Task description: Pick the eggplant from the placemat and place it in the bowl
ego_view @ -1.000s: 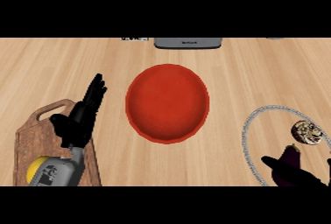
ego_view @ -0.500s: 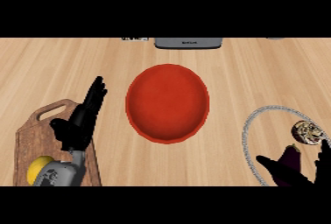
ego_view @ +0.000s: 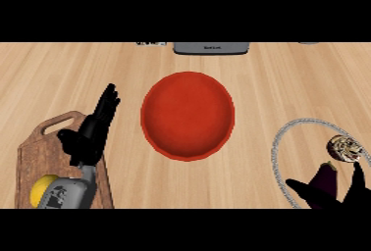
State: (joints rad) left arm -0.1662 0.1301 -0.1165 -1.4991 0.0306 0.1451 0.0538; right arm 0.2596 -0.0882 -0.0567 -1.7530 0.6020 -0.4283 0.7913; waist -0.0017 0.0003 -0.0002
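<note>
Vs. half a sec ago the big stuff is unchanged: light wooden counter (ego_view: 58, 73), round red bowl (ego_view: 188, 115) and brown wooden cutting board (ego_view: 33, 157) sit as they were, w/ the left hand (ego_view: 91, 135) open, fingers straight, resting at the board's edge. The mover is the right hand (ego_view: 315, 196), lower right: thumb & fingers have come up either side of the dark purple eggplant (ego_view: 328, 179) and are still spread wide of it, so not yet gripped. Eggplant is over the round pale-rimmed placemat (ego_view: 278, 147), well apart from the bowl, so grip, carry + drop remain. Count: 1 counter, 1 bowl, 1 board, 1 placemat, 2 hands, 1 eggplant, 1 yellow round fruit (ego_view: 42, 185) on the board, 1 small brown-and-white item (ego_view: 345, 147) on the mat, unclear what.
</note>
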